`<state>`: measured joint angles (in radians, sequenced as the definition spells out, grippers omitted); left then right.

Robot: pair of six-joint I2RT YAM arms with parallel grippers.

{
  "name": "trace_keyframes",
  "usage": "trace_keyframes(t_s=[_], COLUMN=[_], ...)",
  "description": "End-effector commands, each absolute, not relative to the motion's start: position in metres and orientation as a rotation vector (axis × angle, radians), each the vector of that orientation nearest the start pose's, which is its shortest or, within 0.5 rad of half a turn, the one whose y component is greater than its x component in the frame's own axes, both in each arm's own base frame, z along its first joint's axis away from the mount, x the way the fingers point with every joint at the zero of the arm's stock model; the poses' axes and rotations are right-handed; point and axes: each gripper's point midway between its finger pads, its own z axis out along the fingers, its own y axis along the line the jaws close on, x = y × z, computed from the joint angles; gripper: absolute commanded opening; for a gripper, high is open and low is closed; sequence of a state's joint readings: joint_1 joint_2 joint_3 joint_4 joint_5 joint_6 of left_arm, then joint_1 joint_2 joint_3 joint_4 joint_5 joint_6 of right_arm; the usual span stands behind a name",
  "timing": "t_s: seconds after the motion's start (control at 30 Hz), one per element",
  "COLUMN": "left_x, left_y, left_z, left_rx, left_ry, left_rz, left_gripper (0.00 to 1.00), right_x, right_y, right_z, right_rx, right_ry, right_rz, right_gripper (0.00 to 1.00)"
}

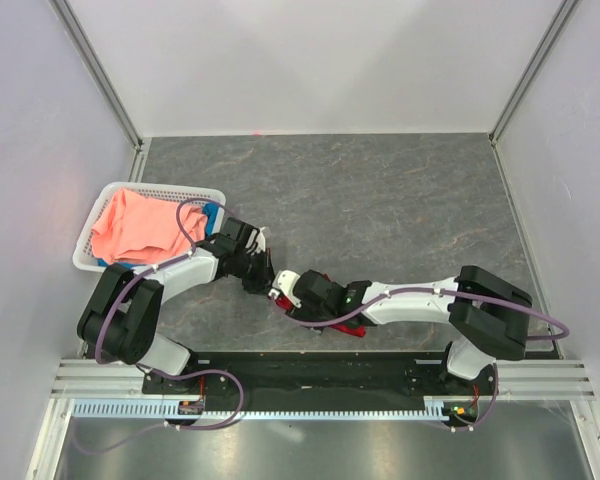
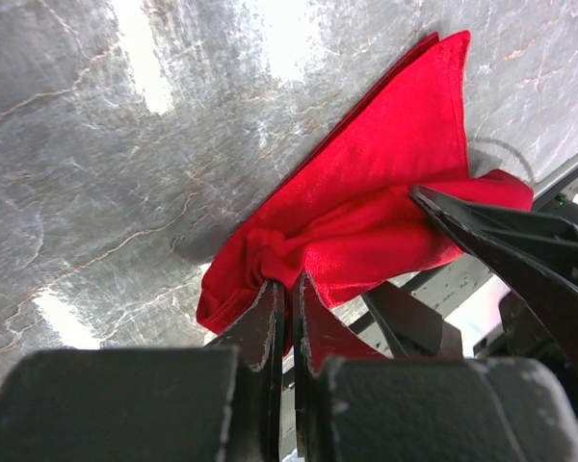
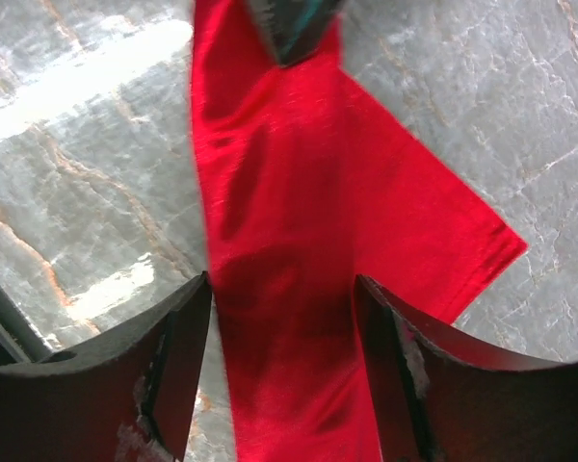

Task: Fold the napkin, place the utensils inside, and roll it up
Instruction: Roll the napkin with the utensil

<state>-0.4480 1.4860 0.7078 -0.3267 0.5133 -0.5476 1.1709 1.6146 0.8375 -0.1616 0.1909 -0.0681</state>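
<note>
we see the left hand (image 2: 287,289) pressed together on a bunched fold of the napkin (image 2: 385,183), pinching the deep red cloth right at its fingertips. from that pinch the cloth spreads out over the grey table (image 2: 125,192), two layers lying one on the other and ending in a corner that points away from the hand. a dark finger (image 2: 501,241) of the right hand reaches in from the side and overlaps the cloth's near edge.

in the right wrist view the right hand (image 3: 281,289) is spread wide, one finger on each side of a long red strip of the napkin (image 3: 299,192) that runs between them. we cannot tell whether the fingers press on the cloth. the left hand's fingertips (image 3: 289,34) hold the strip's far end.

from above, both hands meet close together near the table's near edge, and red cloth shows beneath the right arm. well to the left stands a white basket (image 1: 85,255) with a salmon-pink cloth (image 1: 140,225) and a blue cloth (image 1: 212,212).
</note>
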Motion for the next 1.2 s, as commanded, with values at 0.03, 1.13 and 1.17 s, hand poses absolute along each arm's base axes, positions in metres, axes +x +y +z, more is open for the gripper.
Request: trace_keyframes(t_s=[0.03, 1.13, 1.17], left_x=[0.210, 0.206, 0.206], left_y=[-0.221, -0.203, -0.204], left_z=[0.050, 0.077, 0.074], left_rx=[0.138, 0.150, 0.146], left_ry=[2.780, 2.331, 2.334], left_rz=[-1.021, -1.021, -1.022], left_gripper=[0.02, 0.64, 0.64], right_x=[0.185, 0.155, 0.157], right_y=[0.320, 0.336, 0.336], right_z=[0.029, 0.034, 0.032], right_rx=[-1.360, -1.037, -1.029], right_ry=[2.142, 2.587, 2.596], right_rz=[0.342, 1.713, 1.708], right_gripper=[0.61, 0.28, 0.28])
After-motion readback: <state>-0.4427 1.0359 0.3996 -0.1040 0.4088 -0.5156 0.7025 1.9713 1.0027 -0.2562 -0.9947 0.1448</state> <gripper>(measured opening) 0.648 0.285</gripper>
